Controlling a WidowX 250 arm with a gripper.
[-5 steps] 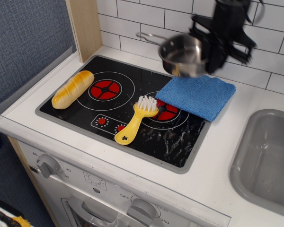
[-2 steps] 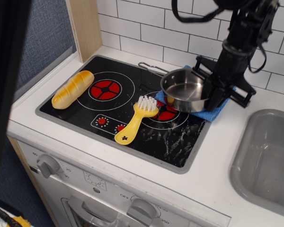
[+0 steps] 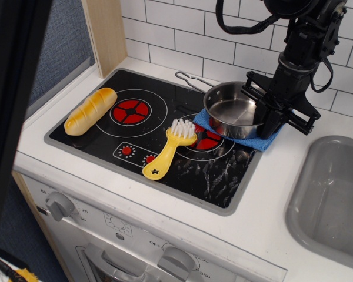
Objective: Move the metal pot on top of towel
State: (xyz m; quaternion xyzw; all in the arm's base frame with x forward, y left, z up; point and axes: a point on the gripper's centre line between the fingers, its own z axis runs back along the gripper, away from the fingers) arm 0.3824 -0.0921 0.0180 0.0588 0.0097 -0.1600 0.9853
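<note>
The metal pot (image 3: 232, 111) is a small shiny saucepan. It sits on the blue towel (image 3: 254, 143) at the back right of the stove top, its thin handle (image 3: 191, 81) pointing back left. The pot covers most of the towel, so only its front, left and right edges show. My gripper (image 3: 266, 117) comes down from above on the black arm. It is shut on the pot's right rim.
A toy bread loaf (image 3: 90, 110) lies on the left of the black stove top (image 3: 217, 176). A yellow brush (image 3: 167, 150) lies just front-left of the pot. A grey sink (image 3: 335, 194) is at the right. A dark blurred shape (image 3: 12, 88) covers the left edge.
The pot came down from above the towel's back edge onto the towel, my gripper lowering with it. It has since shifted slightly back and right.
</note>
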